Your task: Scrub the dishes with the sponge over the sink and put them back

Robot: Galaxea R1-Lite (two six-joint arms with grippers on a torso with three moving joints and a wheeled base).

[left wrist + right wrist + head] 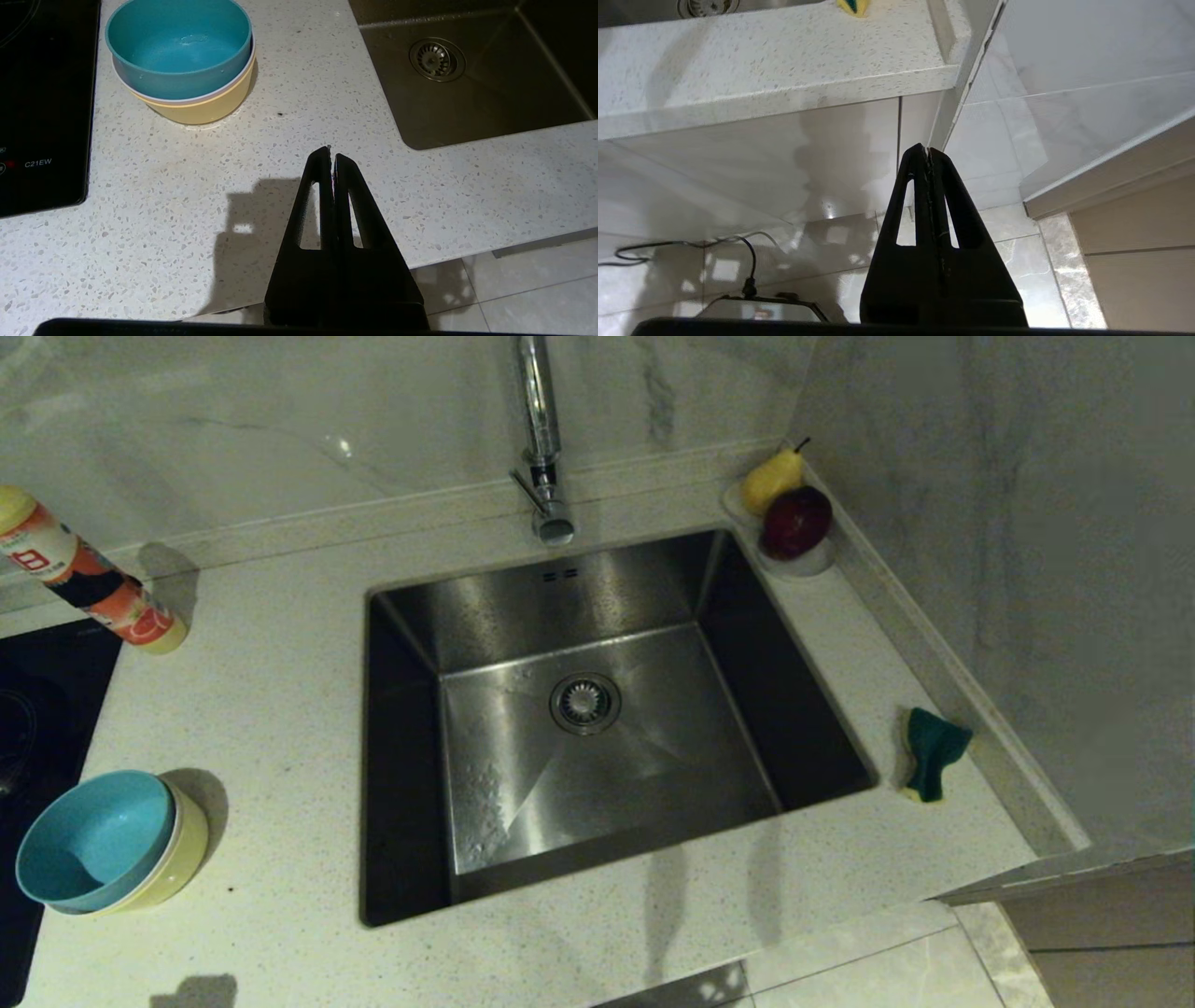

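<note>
Bowls sit nested in a stack on the speckled countertop (280, 709) to the left of the sink (597, 709), close to the edge of a black cooktop (47, 681): the light blue bowl (93, 840) on top, the yellow bowl (187, 849) at the bottom, and a thin pale rim (205, 97) of a third between them in the left wrist view. The sponge (932, 753) lies on the counter just right of the sink, green face up and bent. The basin's drain strainer (585, 702) shows at the middle, under the chrome tap (541, 439). A saucer (803, 563) in the far right corner carries a pear (771, 478) and a dark red fruit (795, 521); a bottle (89, 579) stands tilted at far left. The left gripper (331, 151) hovers over the counter's front edge, fingers pressed together, holding nothing. The right gripper (927, 150) hovers just out past the counter's front edge, likewise closed and empty.
</note>
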